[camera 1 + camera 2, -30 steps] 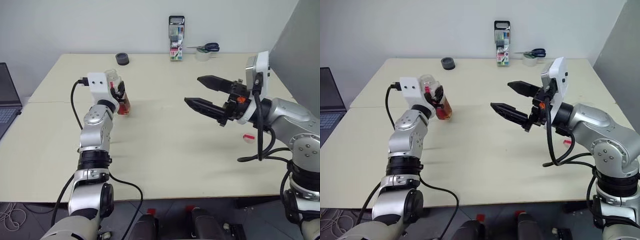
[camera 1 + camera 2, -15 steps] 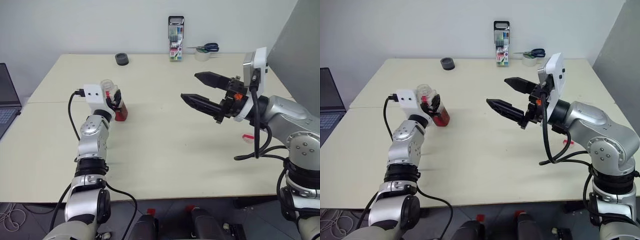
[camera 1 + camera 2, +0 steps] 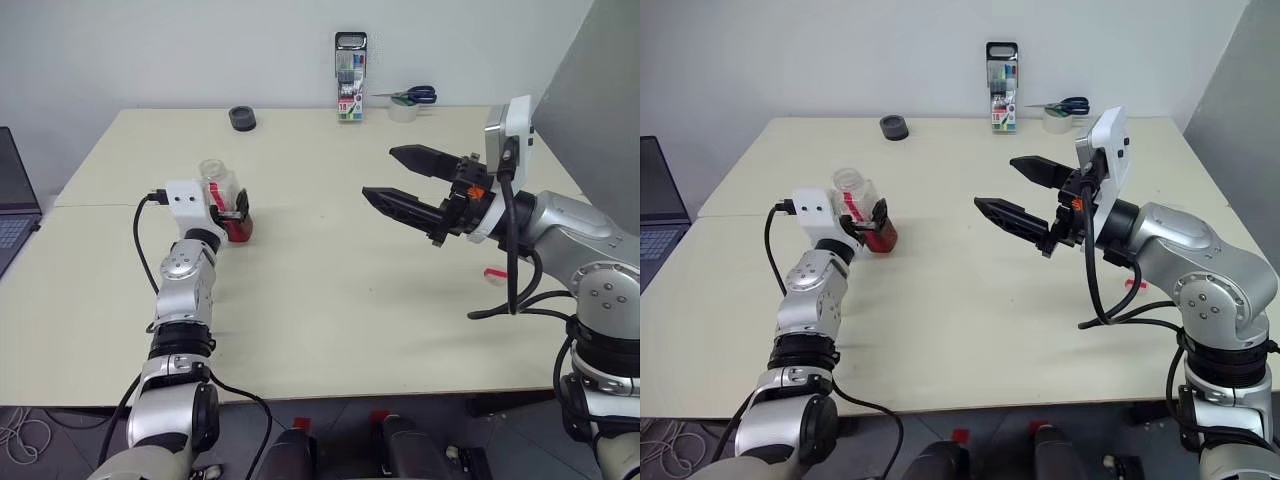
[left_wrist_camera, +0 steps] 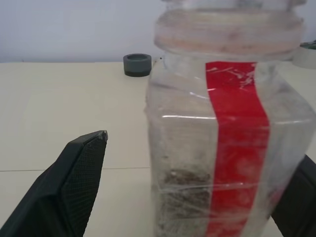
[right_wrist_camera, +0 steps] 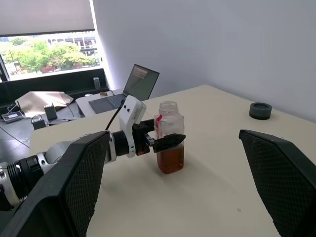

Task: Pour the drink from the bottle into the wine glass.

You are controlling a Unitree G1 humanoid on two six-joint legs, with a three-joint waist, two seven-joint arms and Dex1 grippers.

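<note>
The bottle (image 5: 169, 121) stands upright on the table (image 3: 330, 300) at about 9 o'clock from the table's middle; its mouth is uncapped, and the drink (image 5: 170, 159) fills only its lower part; a small red-and-white piece (image 3: 497, 275), perhaps the cap, lies at about 4 o'clock, well apart from the bottle; the left gripper (image 3: 236, 212) has its jaws spread on either side of the bottle, and in the left wrist view one finger (image 4: 74, 182) stands clear of the plastic, so the bottle looks flanked rather than clamped; the right gripper (image 3: 379, 173) hangs above the table at about 3 o'clock, jaws wide and holding nothing; by my reading the opening of the bottle is done; whether any drink has already gone out I cannot tell; what is left, as far as shown, is a firm grip on the bottle, lifting it, and tipping it over the wine glass
</note>
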